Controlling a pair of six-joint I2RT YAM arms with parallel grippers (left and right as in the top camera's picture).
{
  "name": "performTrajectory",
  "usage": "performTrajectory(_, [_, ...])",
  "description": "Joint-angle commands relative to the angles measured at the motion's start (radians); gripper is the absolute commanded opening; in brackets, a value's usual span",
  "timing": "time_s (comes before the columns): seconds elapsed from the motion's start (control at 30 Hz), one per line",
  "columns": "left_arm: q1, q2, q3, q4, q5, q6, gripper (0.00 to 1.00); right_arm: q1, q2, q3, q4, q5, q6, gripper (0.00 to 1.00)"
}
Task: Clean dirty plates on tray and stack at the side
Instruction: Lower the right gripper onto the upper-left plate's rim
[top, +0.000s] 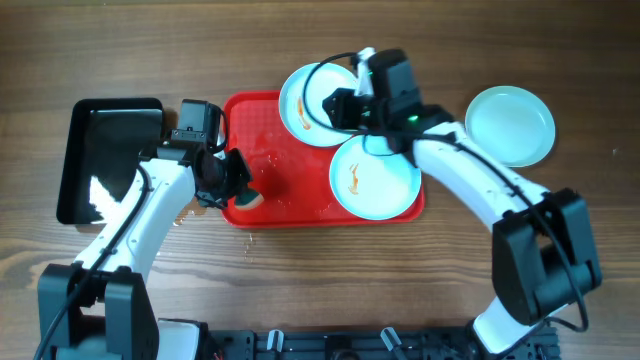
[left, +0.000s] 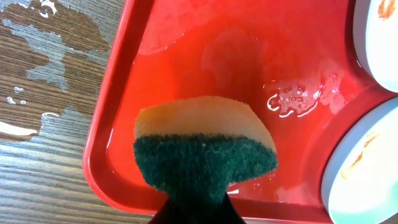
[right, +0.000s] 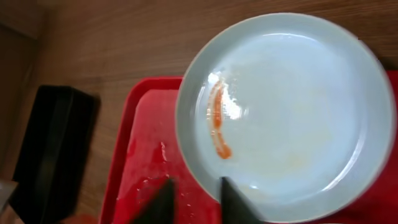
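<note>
Dirty plate (right: 280, 106) beneath right pincer (right: 196, 202).

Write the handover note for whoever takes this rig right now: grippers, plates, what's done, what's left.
Left gripper: shut on the sponge, over the wet near-left corner of the tray, touching no plate.
Right gripper: fingers in the air above the far plate; holding nothing.
Plates: the far plate overhangs the tray's far rim and has an orange smear. The near plate, on the tray's right side, is also smeared. The third plate sits on the table right of the tray and looks clean.
Done: one plate set aside.
Left: wipe the two smeared plates and stack them on the third.
</note>
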Motion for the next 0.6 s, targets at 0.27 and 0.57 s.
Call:
performTrajectory(0.27, [0.007, 0.008, -0.006, -0.010, 0.012, 0.016, 0.04, 0.074, 0.209, -0.004, 0.089, 0.202, 0.158, 0.04])
performTrajectory(0.57, [0.007, 0.008, -0.006, -0.007, 0.012, 0.016, 0.04, 0.084, 0.225, -0.004, 0.079, 0.131, 0.159, 0.04])
